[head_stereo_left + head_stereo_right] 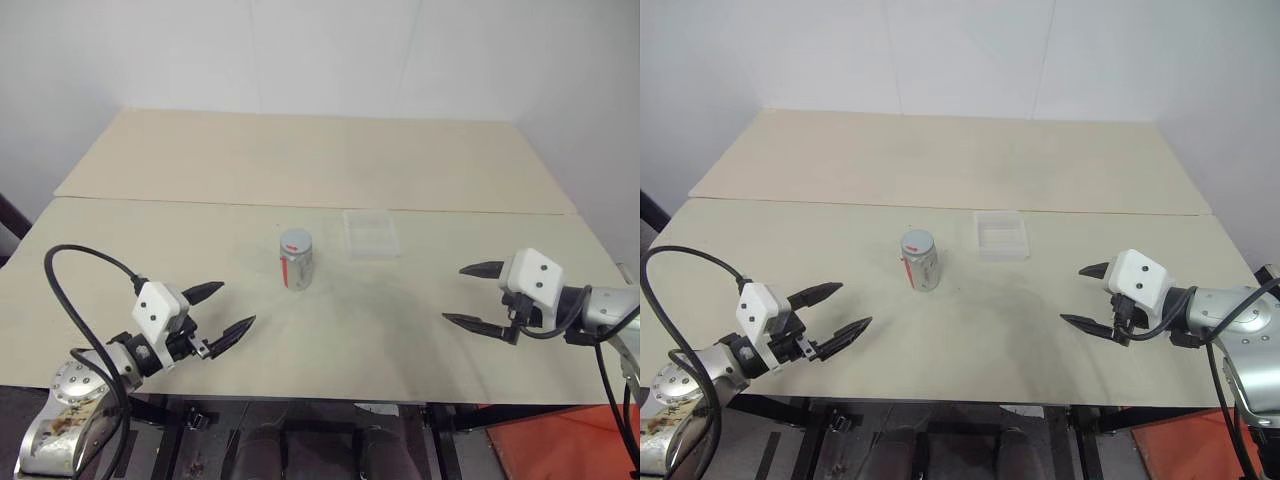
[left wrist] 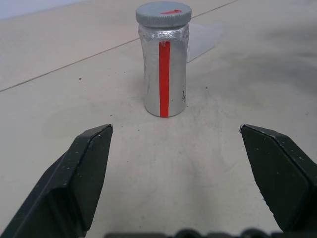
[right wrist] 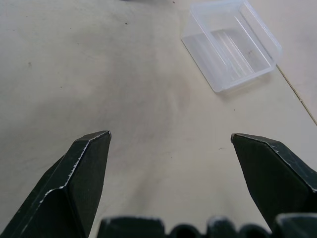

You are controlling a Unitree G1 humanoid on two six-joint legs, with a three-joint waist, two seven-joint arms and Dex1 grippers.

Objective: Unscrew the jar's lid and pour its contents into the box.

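Observation:
The jar [image 1: 296, 262] stands upright near the middle of the table, silvery with a red stripe, and the grey lid [image 1: 296, 241] sits on top of it. The clear box [image 1: 370, 234] lies just to its right, a little farther back, with nothing in it. My left gripper [image 1: 219, 310] hovers open at the front left, pointing toward the jar [image 2: 164, 69] from a short distance. At the front right my right gripper [image 1: 469, 294] is open too, aimed across the bare table toward the box [image 3: 230, 44]. Neither gripper touches anything.
The tan table [image 1: 300, 170] has a seam running across behind the box, with a white wall beyond it. Its front edge lies close below both grippers. Black cables loop from both wrists.

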